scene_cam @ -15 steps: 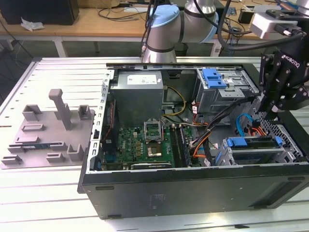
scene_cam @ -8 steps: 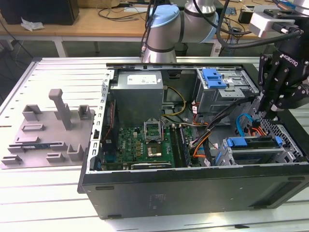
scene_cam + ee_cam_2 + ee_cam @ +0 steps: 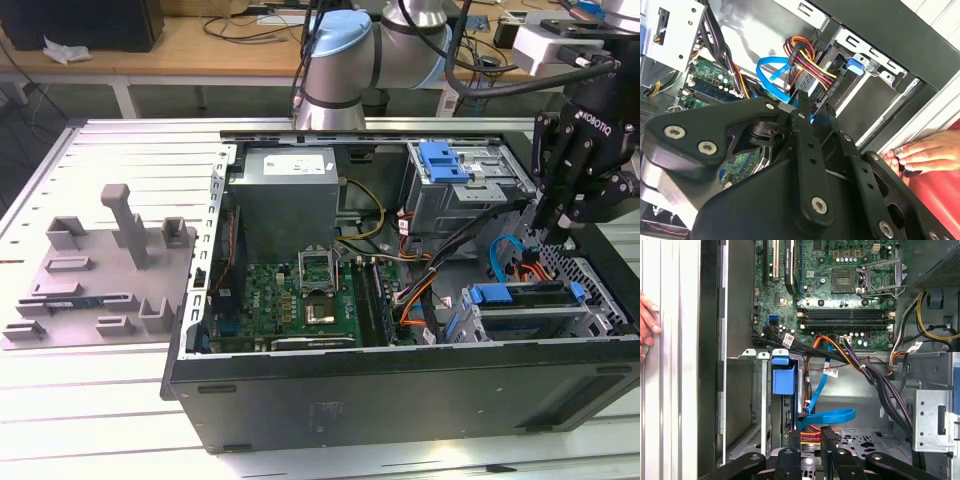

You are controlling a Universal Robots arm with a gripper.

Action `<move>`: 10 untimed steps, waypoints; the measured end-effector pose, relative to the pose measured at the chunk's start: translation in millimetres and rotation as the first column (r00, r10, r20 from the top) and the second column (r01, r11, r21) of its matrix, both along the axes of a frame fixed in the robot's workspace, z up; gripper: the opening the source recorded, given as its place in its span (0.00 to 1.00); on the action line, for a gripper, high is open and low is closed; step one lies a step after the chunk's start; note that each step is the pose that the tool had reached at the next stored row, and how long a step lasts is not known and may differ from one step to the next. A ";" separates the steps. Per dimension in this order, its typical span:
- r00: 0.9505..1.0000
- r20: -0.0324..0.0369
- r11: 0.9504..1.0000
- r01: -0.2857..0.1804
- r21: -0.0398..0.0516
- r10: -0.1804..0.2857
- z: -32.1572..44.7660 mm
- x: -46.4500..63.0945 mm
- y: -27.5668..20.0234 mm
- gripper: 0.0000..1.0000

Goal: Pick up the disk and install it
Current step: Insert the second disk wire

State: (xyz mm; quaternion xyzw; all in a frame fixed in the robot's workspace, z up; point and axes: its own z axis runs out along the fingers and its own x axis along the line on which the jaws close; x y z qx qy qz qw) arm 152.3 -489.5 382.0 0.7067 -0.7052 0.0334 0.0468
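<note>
Nearest me in the exterior view, the open black computer case lay on its side on the slatted bench. In its near corner, on the exterior view's right, the metal drive cage held the disk. The disk sat inside the cage with its blue frame uppermost. A blue data cable and a red-and-orange lead looped just beside it.

The end effector hung over that bay and carried nothing. It was partly spread.

In the first wrist view a person's hand rested on the bench just outside the case wall.

Deeper in the case lay the green motherboard. Behind it stood the grey power supply, with a white label too small for me to read. A second cage at the back held a bare blue bracket.

Away on the exterior view's left, a grey fixture with upright posts stood on the bench.
</note>
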 end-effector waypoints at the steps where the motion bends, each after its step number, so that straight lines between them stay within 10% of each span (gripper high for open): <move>1: 1.000 0.000 1.000 0.000 -0.001 0.000 -0.2 -0.2 0.1 0.30; 3: 1.000 0.000 1.000 0.000 -0.005 0.000 -0.6 -0.7 0.8 0.30; 6: 1.000 0.000 0.999 -0.002 -0.049 0.002 -6.4 -5.3 3.8 0.30; 10: 1.000 0.000 0.998 -0.003 -0.056 0.003 -10.2 -7.9 4.0 0.30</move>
